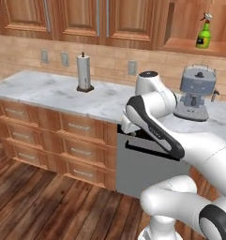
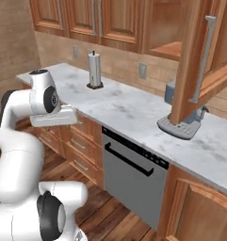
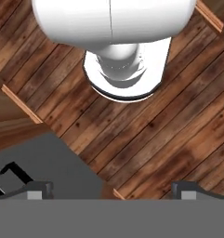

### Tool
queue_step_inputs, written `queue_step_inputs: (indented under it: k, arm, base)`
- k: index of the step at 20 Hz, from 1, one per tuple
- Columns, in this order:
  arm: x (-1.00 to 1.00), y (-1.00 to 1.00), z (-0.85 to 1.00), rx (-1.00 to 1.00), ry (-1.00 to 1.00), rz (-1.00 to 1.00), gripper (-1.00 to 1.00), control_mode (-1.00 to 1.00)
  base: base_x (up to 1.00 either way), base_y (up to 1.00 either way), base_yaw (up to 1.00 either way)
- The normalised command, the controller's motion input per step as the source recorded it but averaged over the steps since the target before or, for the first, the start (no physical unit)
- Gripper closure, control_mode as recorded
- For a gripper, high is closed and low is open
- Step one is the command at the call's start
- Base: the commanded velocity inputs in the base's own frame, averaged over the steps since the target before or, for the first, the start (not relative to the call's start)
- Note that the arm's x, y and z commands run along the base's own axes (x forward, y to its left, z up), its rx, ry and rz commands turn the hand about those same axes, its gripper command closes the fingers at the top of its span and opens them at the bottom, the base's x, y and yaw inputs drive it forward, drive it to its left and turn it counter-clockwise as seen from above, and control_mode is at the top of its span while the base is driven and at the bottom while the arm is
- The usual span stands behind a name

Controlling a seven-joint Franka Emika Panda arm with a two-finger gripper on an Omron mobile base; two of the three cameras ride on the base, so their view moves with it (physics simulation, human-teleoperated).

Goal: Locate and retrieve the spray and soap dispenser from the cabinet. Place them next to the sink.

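The spray [image 1: 204,35] stands upright on the open shelf of the cabinet [image 1: 192,45], at about 2 o'clock in the left base view, high above the grey coffee machine [image 1: 197,92] on the marble desk [image 1: 53,91]. A paper towel holder [image 1: 84,72] stands at 10 o'clock on that desk. The gripper [image 3: 111,190] points down over the wooden floor [image 3: 178,130], its fingertips [image 3: 39,189] spread wide apart, released and holding nothing. A grey dishwasher front [image 2: 131,181] sits below the desk.

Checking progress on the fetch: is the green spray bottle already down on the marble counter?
No, the spray stands on the open shelf of the cabinet.
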Motion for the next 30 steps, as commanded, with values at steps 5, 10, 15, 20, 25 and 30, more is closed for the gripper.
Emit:
queue_step_inputs:
  k: [5,10,15,20,25,30]
  arm:
    - [0.0,0.0,0.0,0.0,0.0,0.0,-1.0,1.0]
    - [0.0,0.0,0.0,0.0,0.0,0.0,-1.0,1.0]
    - [0.0,0.0,0.0,0.0,0.0,0.0,-1.0,1.0]
    - [0.0,0.0,0.0,0.0,0.0,0.0,-1.0,1.0]
    - [0.0,0.0,0.0,0.0,0.0,0.0,-1.0,1.0]
    - [0.0,0.0,0.0,0.0,0.0,0.0,-1.0,1.0]
  base:
    - [0.18,0.1,-0.44]
    - [0.18,0.1,-0.44]
    - [0.4,0.31,-0.35]
    - [0.44,0.37,-0.27]
    - [0.49,0.26,-0.32]
    - [0.57,0.02,-0.25]
